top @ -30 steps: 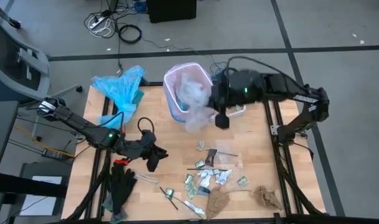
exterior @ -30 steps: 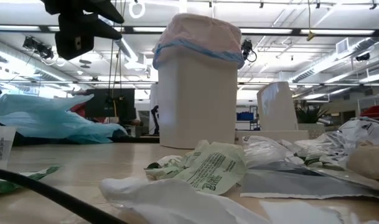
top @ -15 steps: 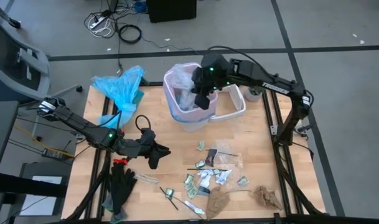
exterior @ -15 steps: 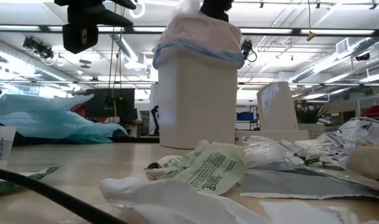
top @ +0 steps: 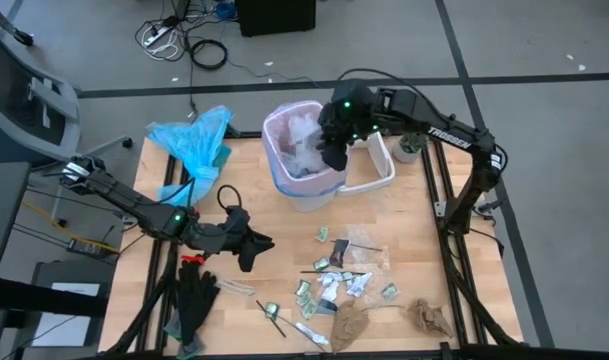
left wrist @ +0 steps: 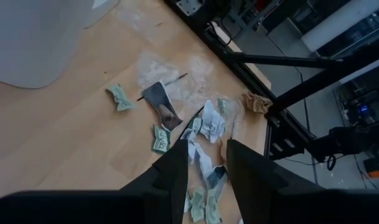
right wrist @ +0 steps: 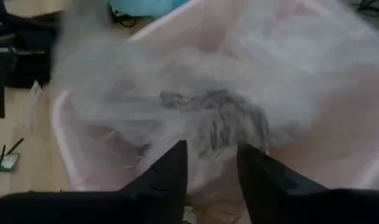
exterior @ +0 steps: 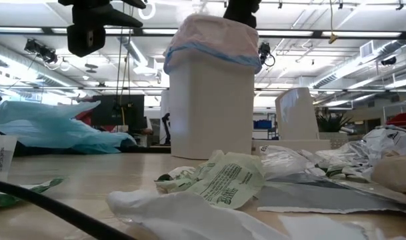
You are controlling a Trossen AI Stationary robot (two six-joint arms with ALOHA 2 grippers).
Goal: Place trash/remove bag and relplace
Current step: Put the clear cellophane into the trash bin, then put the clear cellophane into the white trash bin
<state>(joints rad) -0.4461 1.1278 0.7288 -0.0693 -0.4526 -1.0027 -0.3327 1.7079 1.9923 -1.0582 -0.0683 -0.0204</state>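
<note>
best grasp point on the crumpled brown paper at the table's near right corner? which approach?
Take the crumpled brown paper across its raised, bunched middle, coming straight down from above. It lies loose on the wooden table, apart from the wrapper pile, so fingers have room on both sides. The left gripper is likely closer, as it waits mid-table; the right gripper now hangs over the lined bin.

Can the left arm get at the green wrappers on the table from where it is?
Probably yes: the left gripper, open, hangs over bare table, and nothing stands between it and the wrappers.
</note>
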